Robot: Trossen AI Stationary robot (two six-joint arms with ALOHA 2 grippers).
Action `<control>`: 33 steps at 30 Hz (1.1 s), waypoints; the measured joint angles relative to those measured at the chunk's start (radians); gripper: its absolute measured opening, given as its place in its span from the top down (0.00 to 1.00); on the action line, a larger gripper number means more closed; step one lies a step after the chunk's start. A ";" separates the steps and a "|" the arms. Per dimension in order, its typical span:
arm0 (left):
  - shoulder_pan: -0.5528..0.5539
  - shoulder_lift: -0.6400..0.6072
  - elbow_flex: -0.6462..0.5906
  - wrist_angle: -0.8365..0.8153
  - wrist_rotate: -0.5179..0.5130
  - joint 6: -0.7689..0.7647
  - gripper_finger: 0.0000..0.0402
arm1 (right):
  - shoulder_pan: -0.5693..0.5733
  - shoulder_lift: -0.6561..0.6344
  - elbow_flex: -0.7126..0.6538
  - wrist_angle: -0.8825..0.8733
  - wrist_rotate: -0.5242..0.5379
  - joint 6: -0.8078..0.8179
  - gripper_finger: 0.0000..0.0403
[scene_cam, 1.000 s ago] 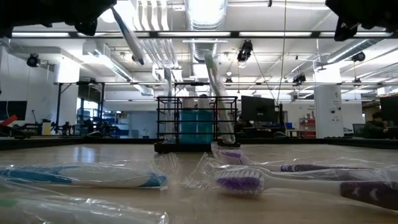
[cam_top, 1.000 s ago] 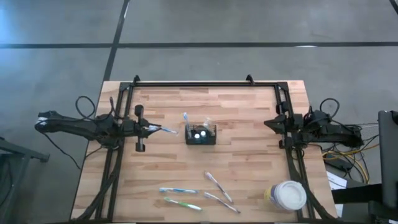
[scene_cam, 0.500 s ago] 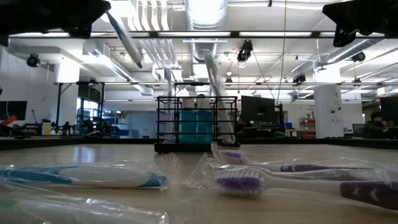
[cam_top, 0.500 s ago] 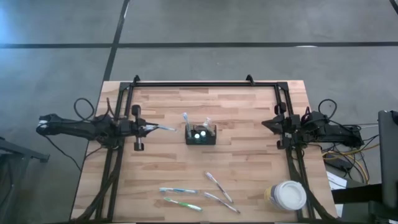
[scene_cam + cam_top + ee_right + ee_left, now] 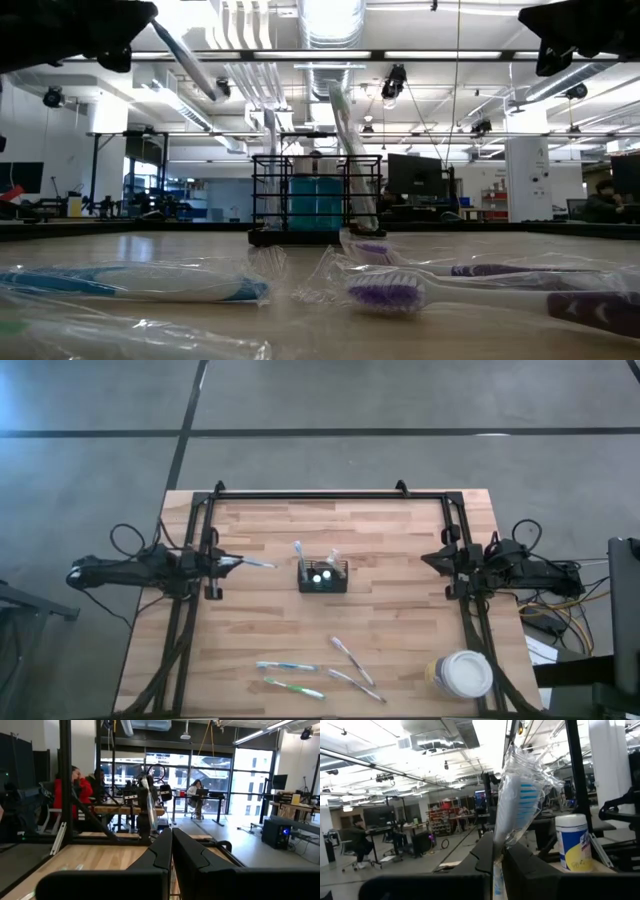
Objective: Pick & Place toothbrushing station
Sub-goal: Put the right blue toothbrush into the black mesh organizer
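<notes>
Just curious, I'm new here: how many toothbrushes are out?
7: four toothbrushes lie at the table front, two stand in the caddy, one is in the left pincer. More may be hidden.

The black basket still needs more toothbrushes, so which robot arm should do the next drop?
The left one, probably. Its tool is shut on a wrapped toothbrush beside the black caddy, pointing at it. The right tool waits at the table's right edge, shut and carrying nothing.

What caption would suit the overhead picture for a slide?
Left gripper holds a wrapped toothbrush beside the mesh caddy; four toothbrushes wait on the table.
</notes>
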 joint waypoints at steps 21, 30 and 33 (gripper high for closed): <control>0.002 -0.005 0.001 -0.007 0.052 -0.012 0.96 | 0.000 0.001 0.000 0.000 0.028 0.032 0.98; 0.003 0.106 0.090 -0.034 0.121 -0.064 0.96 | 0.000 0.001 0.000 0.000 0.068 0.031 0.98; 0.003 0.222 0.155 -0.032 0.125 -0.034 0.96 | 0.000 0.001 0.000 0.000 0.082 0.031 0.98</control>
